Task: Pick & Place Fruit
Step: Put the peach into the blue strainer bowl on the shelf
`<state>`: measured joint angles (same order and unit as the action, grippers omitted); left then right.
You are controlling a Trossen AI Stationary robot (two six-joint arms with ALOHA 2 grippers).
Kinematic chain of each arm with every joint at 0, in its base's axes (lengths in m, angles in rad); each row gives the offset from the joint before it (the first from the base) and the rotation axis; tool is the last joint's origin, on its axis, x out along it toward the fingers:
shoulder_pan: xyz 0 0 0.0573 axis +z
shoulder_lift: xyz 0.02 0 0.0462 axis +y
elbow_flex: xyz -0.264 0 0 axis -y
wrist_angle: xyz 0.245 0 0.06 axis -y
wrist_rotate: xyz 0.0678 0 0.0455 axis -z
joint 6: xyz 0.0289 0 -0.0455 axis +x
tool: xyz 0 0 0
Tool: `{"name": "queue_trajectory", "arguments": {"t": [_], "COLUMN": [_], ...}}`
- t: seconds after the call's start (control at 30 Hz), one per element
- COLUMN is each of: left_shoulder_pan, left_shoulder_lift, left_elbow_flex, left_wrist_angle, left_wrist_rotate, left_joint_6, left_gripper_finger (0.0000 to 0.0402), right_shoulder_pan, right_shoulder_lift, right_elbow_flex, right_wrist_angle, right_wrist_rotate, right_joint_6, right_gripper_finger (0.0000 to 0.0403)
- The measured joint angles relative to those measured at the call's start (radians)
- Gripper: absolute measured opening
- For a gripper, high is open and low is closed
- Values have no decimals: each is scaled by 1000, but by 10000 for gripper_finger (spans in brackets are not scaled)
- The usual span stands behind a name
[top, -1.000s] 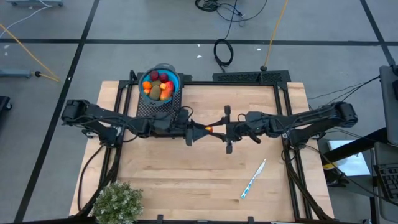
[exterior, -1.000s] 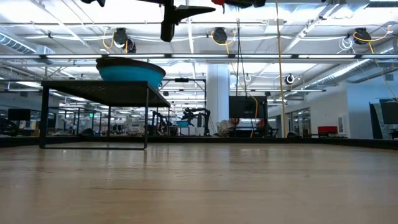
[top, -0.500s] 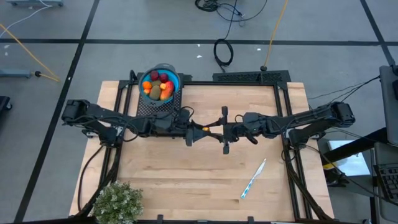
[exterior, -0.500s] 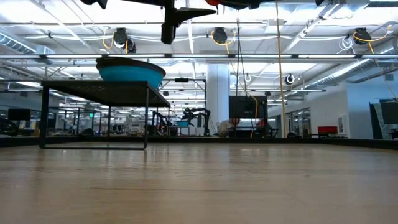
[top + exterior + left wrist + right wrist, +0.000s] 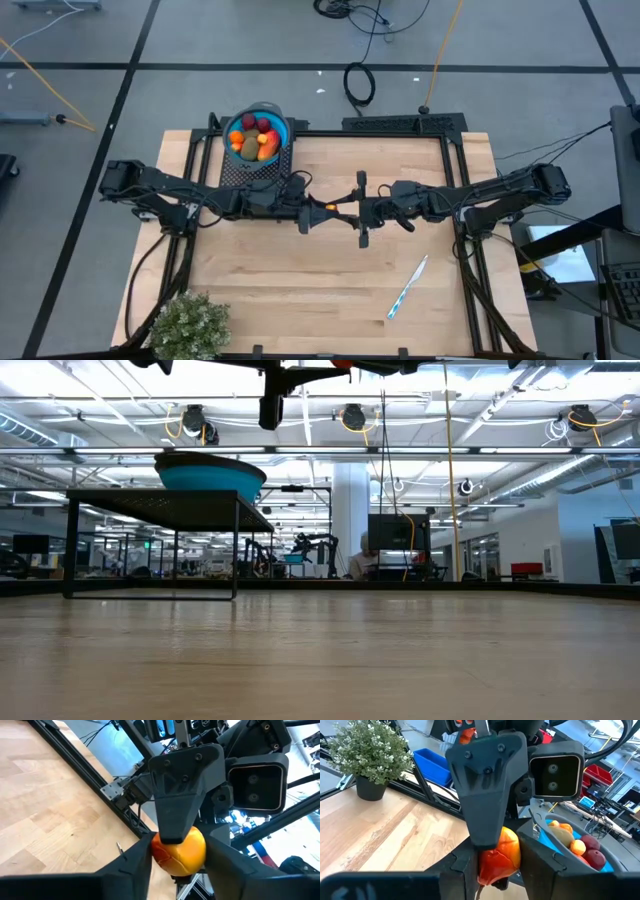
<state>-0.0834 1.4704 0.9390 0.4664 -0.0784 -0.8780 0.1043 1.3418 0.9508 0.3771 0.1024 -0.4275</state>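
A red-orange fruit [image 5: 333,207] hangs in mid-air over the middle of the table, between my two grippers, which meet tip to tip. My left gripper [image 5: 325,207] reaches in from the table's left and my right gripper [image 5: 345,208] from the right. Both look shut on the fruit [image 5: 179,852]. A blue bowl [image 5: 258,135] with several other fruits sits on a black mesh stand [image 5: 160,510] at the far left. Only the grippers' undersides show at the top edge of the low view. My left gripper [image 5: 177,859] pinches the fruit between its two fingers [image 5: 137,865], on the fruit's two sides [image 5: 157,855], coming level from the table's left. The fruit is lifted clear of the table. My right gripper [image 5: 497,862] holds the same fruit [image 5: 499,855] between its own fingers [image 5: 462,867], level from the table's right. It is rolled about a quarter turn against the left gripper, so one of its fingers [image 5: 175,805] lies over the fruit's face.
A white-and-blue knife [image 5: 407,287] lies on the table's near right. A potted green plant [image 5: 188,325] stands at the near left corner. The bowl on its stand rises above the table at the far left. Bare wood lies under the grippers.
My right gripper has hardly moved, with the fruit already at my left gripper's fingers, and is now still. The left arm has stayed where it was.
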Motion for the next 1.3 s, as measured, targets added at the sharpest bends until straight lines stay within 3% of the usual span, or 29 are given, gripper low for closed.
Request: {"name": "queue_trajectory", "arguments": {"t": [0.2, 0.47, 0.7, 1.0, 1.17, 1.3], "left_shoulder_pan": [0, 2, 5, 15, 54, 101], "left_shoulder_lift": [-1, -1, 0, -9, -65, -137], "left_elbow_flex": [0, 0, 0, 0, -1, -1], "left_wrist_angle": [1, -1, -46, -84, -191, -247], "left_wrist_rotate": [1, 11, 17, 32, 26, 25], "left_joint_6": [-4, -8, -24, -19, -10, 50], "left_gripper_finger": [108, 110, 105, 104, 104, 104], "right_shoulder_pan": [2, 21, 35, 35, 35, 35], "right_shoulder_lift": [0, 0, 0, -1, -1, -1], "right_elbow_flex": [0, 0, 0, 0, 0, 0], "right_wrist_angle": [-2, -18, -102, -246, -365, -409], "right_wrist_rotate": [1, 8, 76, 80, 80, 80], "right_joint_6": [-1, 1, 83, 197, 261, 288], "right_gripper_finger": [112, 122, 175, 241, 236, 198]}}
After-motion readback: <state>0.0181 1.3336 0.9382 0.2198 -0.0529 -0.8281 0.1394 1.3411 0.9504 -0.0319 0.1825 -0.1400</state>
